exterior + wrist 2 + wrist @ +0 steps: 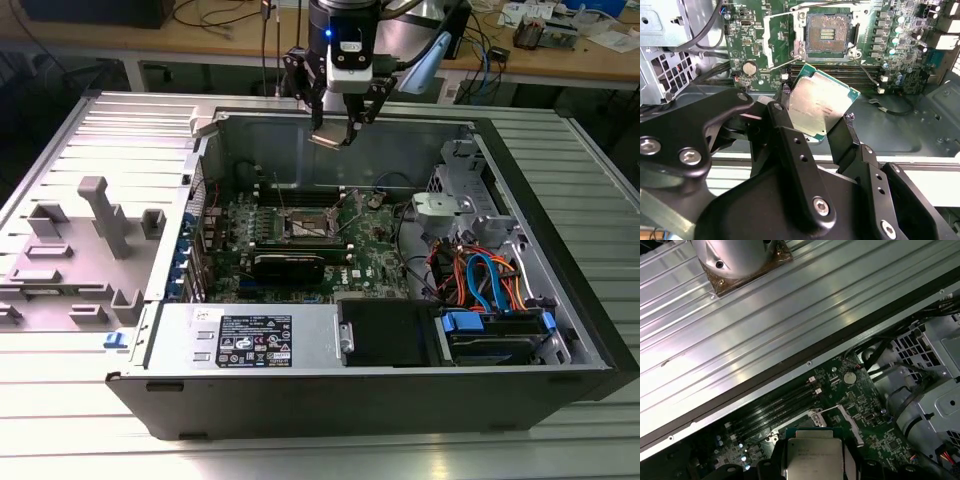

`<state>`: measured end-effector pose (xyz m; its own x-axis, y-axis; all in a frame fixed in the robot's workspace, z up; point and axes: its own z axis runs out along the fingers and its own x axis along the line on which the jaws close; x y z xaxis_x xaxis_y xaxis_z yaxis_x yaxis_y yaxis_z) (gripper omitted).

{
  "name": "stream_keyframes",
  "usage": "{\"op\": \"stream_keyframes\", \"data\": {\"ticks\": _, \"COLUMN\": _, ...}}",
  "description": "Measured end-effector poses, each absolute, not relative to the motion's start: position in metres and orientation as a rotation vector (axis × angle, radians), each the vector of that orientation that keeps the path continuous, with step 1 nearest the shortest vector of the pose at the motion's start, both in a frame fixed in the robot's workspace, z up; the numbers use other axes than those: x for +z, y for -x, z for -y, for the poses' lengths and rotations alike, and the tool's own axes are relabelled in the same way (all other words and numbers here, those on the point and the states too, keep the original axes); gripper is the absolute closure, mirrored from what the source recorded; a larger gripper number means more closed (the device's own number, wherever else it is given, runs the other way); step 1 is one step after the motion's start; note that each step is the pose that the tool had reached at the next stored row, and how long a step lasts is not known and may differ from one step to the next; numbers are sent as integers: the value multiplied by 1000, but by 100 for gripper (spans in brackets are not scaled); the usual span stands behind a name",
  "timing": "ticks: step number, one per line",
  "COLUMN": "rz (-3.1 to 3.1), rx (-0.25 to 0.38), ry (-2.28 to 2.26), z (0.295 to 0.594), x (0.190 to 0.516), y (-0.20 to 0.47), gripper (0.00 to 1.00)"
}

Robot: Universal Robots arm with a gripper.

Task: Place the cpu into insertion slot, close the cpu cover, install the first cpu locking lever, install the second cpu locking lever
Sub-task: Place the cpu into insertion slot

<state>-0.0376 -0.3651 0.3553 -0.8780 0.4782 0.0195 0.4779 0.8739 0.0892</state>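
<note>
My claw (345, 125) grips the cpu (822, 102) by two opposite edges, closed snug on it in the upper middle of the exterior view — the insertion slot (308, 224) lies bare at mid-frame, well below — so I judge the tilted cpu needs squaring and levelling over that slot.

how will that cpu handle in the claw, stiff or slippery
The cpu looks a thin plate, so probably stiff and light. Pinched at its edges by the claw, with a smooth metal top, it might slip or twist.
</note>
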Motion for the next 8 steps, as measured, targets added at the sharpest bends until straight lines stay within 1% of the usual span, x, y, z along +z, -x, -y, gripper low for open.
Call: {"op": "stream_keyframes", "data": {"ticks": 8, "rz": -3038, "rx": 143, "ry": -775, "z": 365, "x": 355, "y": 38, "gripper": 46}}
